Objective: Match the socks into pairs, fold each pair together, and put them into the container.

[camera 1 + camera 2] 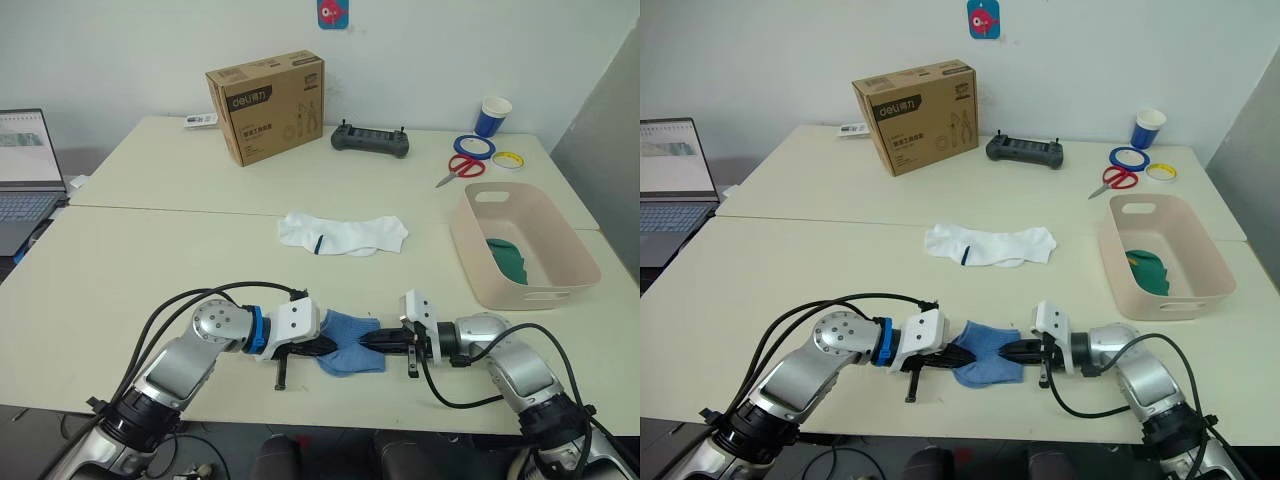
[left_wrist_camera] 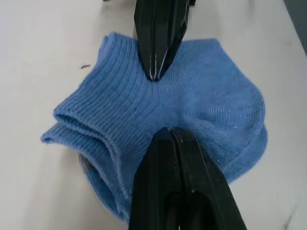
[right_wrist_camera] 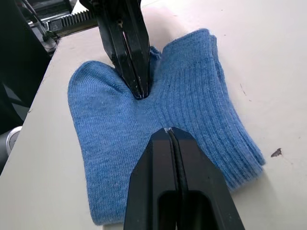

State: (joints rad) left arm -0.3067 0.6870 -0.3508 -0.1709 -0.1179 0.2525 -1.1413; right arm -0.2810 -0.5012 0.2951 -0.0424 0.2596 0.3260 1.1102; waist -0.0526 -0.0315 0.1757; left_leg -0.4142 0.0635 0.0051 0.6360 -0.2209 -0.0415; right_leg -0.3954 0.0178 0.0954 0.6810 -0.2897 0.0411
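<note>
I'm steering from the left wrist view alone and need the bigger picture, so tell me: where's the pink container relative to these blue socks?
Observer: The container stands on the robot's right side of the table, farther out than the blue socks.
Operator: Anything in it yet?
Observer: Yes, the green socks lie inside it.
Operator: And the white ones?
Observer: The white socks lie spread out mid-table, beyond the blue socks and apart from them.
</note>
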